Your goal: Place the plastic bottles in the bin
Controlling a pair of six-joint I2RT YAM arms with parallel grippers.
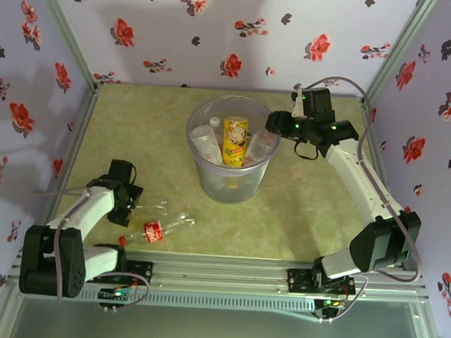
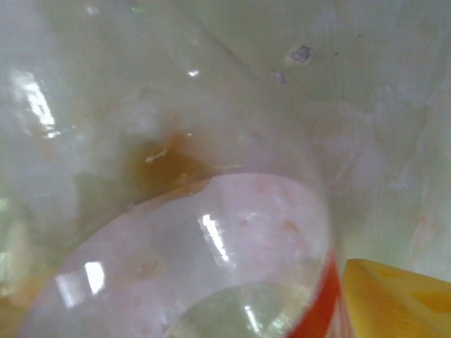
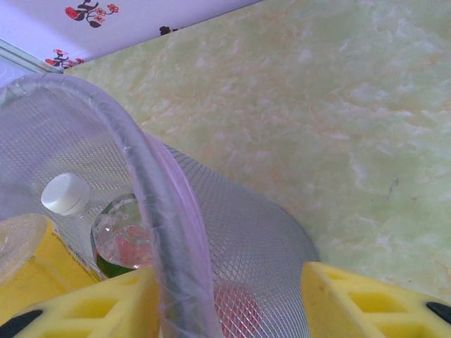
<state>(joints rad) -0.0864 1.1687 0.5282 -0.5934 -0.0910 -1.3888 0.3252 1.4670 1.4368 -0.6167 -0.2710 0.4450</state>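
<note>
- Status: task part-complete. The bin (image 1: 228, 186) stands upright mid-table and already holds several plastic bottles. A yellow-labelled bottle (image 1: 235, 141) stands in the centre, pale bottles (image 1: 206, 141) are to its left, and a further bottle (image 1: 261, 147) leans against the right wall. The exact count is not readable (the bottles overlap).
- Outstanding: two bottles lie on the table (image 1: 315, 213) in front of my left arm, well apart from the bin. The red-labelled bottle (image 1: 154, 230) lies on its side, red cap toward my base. A clear bottle (image 1: 153, 206) lies just beside it, on the bin side.
- My left claw (image 1: 135, 202) is positioned at the clear bottle. The left wrist view shows a clear bottle wall with a red band, close against the lens, and one yellow finger pad (image 2: 394, 296) beside it. The jaws are wide, not clamped, but I cannot tell which of the two bottles this is.
- My right claw (image 1: 274, 124) is at the right side of the bin's rim. In the right wrist view the jaws stand part-way apart, one finger inside the rim and one outside. The gap is wider than the rim, so I judge that nothing is gripped.
- Estimate: most of the load is in; two transfers are left.
</note>
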